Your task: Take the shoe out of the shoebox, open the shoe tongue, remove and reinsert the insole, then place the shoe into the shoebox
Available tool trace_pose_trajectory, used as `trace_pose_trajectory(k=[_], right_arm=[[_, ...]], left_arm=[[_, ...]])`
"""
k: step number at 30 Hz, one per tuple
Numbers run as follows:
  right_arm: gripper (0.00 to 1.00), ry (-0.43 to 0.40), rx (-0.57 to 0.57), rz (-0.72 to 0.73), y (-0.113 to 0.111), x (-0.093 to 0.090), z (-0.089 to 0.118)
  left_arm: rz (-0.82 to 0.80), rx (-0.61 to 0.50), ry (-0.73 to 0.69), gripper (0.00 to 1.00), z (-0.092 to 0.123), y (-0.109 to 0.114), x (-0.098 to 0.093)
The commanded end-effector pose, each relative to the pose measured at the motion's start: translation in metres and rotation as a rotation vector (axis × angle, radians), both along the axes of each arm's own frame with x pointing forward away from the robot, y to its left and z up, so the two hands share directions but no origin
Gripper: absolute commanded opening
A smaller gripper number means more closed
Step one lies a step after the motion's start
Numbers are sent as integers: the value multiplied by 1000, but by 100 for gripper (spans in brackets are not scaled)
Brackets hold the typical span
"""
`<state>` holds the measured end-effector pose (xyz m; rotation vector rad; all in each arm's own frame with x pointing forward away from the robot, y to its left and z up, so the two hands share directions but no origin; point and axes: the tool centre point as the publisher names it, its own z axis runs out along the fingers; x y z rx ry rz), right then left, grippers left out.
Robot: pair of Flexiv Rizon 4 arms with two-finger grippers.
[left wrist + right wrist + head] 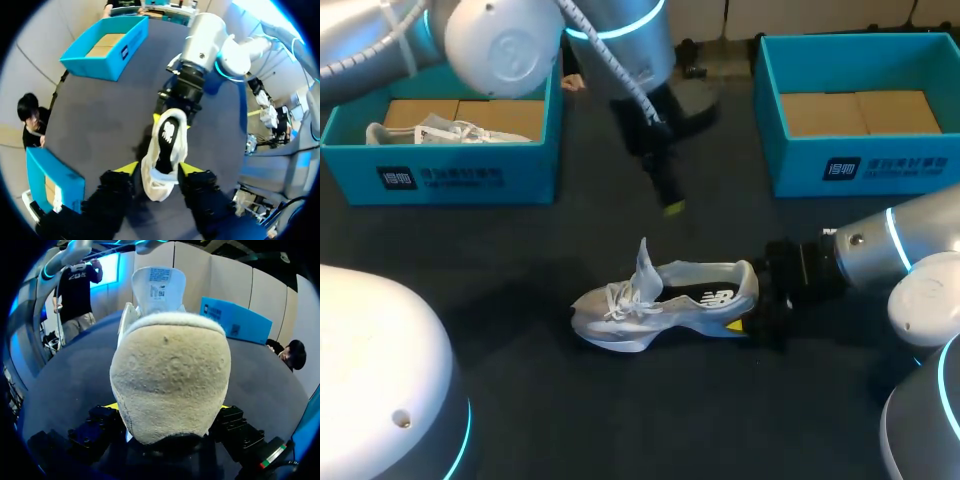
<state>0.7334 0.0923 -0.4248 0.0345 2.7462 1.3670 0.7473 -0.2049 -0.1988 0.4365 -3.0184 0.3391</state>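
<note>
Dark table (550, 420) carries left shoebox (440, 178) — spare shoe (450, 132) inside — and right shoebox (860, 165). Shoe (665, 300) stands on its sole mid-table, tongue (643, 262) raised. Right gripper (748, 322) clamps its heel (170, 375); left gripper (672, 207) hangs above, fingers spread, holding nothing.

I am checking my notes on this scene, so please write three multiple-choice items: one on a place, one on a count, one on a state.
1. Where is the shoe that the right gripper holds?
A. on the table
B. in the left box
C. in the right box

2. How many blue boxes stand on the table?
A. one
B. two
C. three

3. How is the left gripper?
A. shut on the tongue
B. shut on an insole
C. open

Key: 1 A, its sole rests on the table. 2 B, one at each far corner. 3 C, its tips stand apart, clear of the shoe.
</note>
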Motion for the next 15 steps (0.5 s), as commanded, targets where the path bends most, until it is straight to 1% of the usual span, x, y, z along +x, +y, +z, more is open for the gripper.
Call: trace_pose_trajectory(k=[1,2,3,4,9,15], right_arm=[[0,-1,-3,-2,1,-2,-1],[0,-1,-3,-2,1,-2,-1],[0,-1,-3,-2,1,-2,-1],[0,-1,-3,-2,1,-2,-1],[0,-1,-3,-2,1,-2,-1],[0,-1,-3,-2,1,-2,-1]], left_arm=[[-42,5,31,15,-3,-17,4],[-60,2,42,10,-4,-20,3],[-69,0,49,3,-5,-24,1],[-83,0,57,0,-6,-27,0],[-164,2,87,0,-14,-39,-9],[-229,21,110,0,-34,-45,-17]])
